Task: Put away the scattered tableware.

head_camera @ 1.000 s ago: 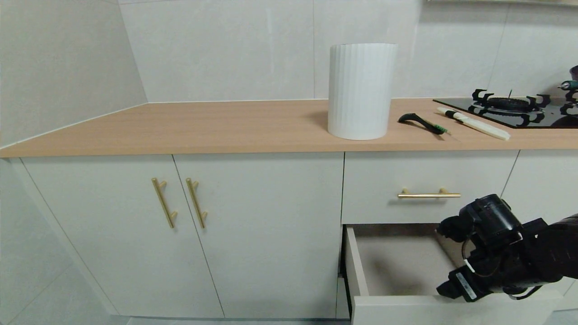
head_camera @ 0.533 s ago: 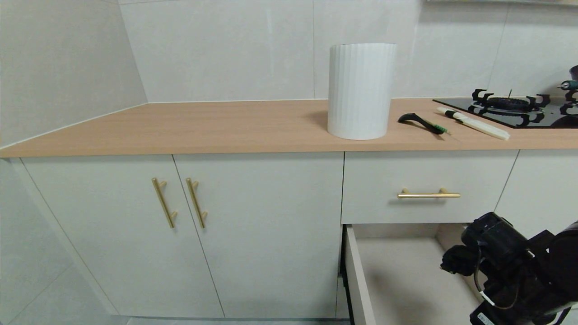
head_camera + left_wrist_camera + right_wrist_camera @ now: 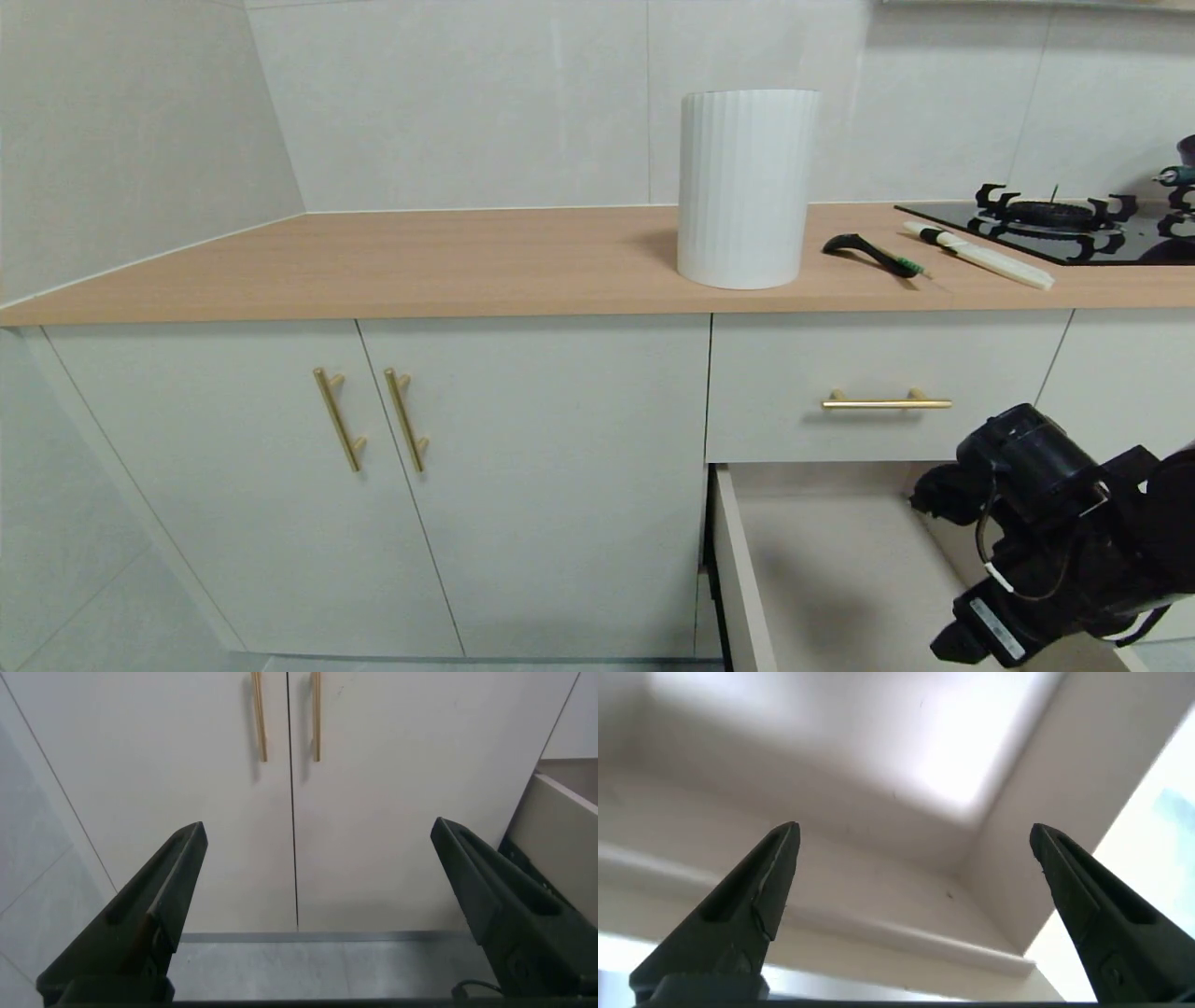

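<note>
Right wrist view looks out between the two fingers of the right gripper (image 3: 915, 835). They are spread wide apart and hold nothing. Behind them is the pale inside corner of the open drawer (image 3: 878, 747). Seen from the head view, the right arm (image 3: 1055, 541) hangs over the right side of that drawer, which is pulled far out.

The left gripper (image 3: 318, 831) is low down near the floor, in front of the two cupboard doors (image 3: 392, 812). Its fingers are spread wide too, with nothing between them. The doors are closed and have two gold handles (image 3: 259, 719) side by side.

Just above the open drawer is a shut drawer (image 3: 794, 373) with a gold bar on its front. Over that runs the wooden counter (image 3: 467, 261). The tableware lies up there: a small black tool (image 3: 868, 252) with a green tip, and a long white knife (image 3: 980, 255). They lie near each other but do not touch. Both sit between the tall white pot (image 3: 747, 187) and the black stove (image 3: 1055, 224), with the knife just beside the stove's front edge. Both are well apart from the two grippers.
</note>
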